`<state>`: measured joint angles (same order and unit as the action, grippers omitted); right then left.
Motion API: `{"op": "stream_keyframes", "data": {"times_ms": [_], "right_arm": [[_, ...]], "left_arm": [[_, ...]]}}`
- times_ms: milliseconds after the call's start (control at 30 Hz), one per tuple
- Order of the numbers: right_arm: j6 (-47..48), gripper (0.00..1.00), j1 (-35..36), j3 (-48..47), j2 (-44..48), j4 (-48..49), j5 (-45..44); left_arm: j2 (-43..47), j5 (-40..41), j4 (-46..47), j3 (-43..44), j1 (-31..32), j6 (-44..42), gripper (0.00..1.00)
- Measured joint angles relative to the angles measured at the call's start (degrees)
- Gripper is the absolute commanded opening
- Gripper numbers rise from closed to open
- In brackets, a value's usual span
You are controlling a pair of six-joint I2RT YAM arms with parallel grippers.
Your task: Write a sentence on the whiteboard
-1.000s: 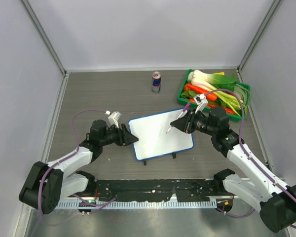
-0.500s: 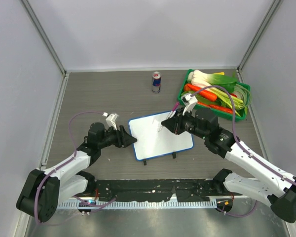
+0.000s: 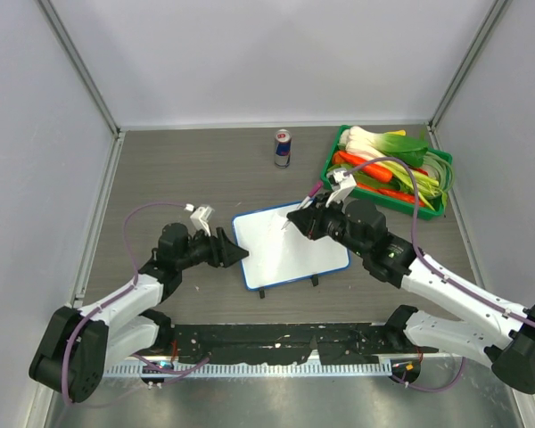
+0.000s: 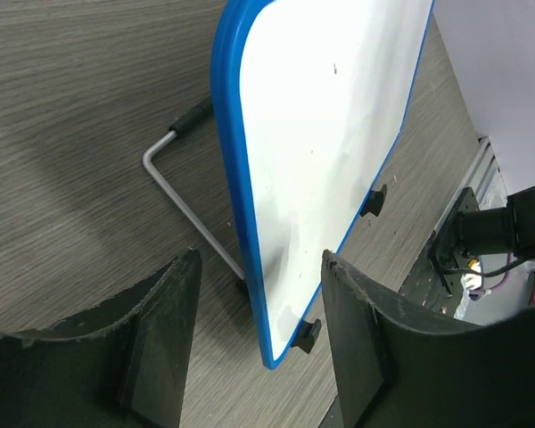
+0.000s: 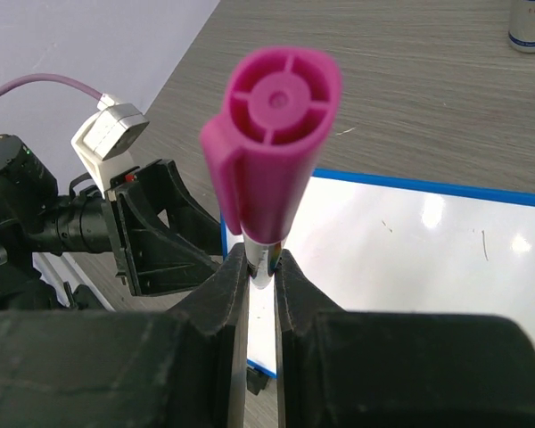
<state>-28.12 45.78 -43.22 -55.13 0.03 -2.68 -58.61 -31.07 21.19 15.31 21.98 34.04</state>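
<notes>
Top, left-wrist and right-wrist views of my two arms at the whiteboard [image 3: 290, 245], which stands near the middle of the grey wood-grain tabletop [image 3: 187, 169] between my end effectors. The board has a blue rim and rounded corners. It leans back on a bent wire stand [image 4: 174, 178], with two small black feet [image 4: 372, 201] along its lower edge.

My left end effector [image 3: 236, 252] lies low at the board's left edge. Its fingers [image 4: 165, 348] are spread wide, and the board's lower corner sits in the gap between them. There is clear space on either side of the rim, and I cannot tell whether anything touches.

My right end effector [image 3: 296, 217] reaches in over the board's upper half from the right. It is closed narrowly on a marker [image 5: 272, 143], gripped by its barrel. The magenta end cap points back at the wrist camera and the tip is hidden below the fingers, so contact with the board cannot be judged.

The writing face [image 5: 410, 241] shows white with a few small dark specks and glare spots.

At the far side of the tabletop stands a drinks can [image 3: 283, 148], upright. To its right, close beside the board's upper right corner, is a green crate [image 3: 330, 162] holding leeks and carrots [image 3: 383, 169]
</notes>
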Motion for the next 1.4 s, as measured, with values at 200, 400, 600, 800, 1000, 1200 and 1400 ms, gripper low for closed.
{"op": "stream_keyframes", "data": {"times_ms": [200,400,600,800,1000,1200,1400], "right_arm": [[0.0,0.01,0.02,2.64,0.07,1.97,-0.04],[1.77,0.01,0.04,2.73,0.09,3.21,-0.28],[4.26,0.01,0.04,2.73,0.11,4.39,-0.31],[7.02,0.01,0.04,2.38,-1.99,7.28,0.48],[7.48,0.01,0.26,2.25,-6.27,10.78,1.16],[7.48,0.01,1.01,2.12,-9.35,13.84,0.15],[7.48,0.01,1.05,2.12,-11.26,18.21,0.61]], "left_arm": [[0.35,0.83,0.04,-1.22,0.0,-0.04,0.67],[2.36,1.88,0.02,-1.64,0.0,0.15,0.67],[5.57,4.46,-0.02,-1.64,0.0,-0.04,0.66],[2.78,5.64,0.63,-1.53,0.0,0.28,0.63],[-2.62,4.85,4.04,-1.4,0.0,0.76,0.58],[-4.83,2.14,7.08,-1.29,0.0,0.92,0.51],[-8.39,-0.72,9.33,-0.28,0.0,1.33,0.36]]}}
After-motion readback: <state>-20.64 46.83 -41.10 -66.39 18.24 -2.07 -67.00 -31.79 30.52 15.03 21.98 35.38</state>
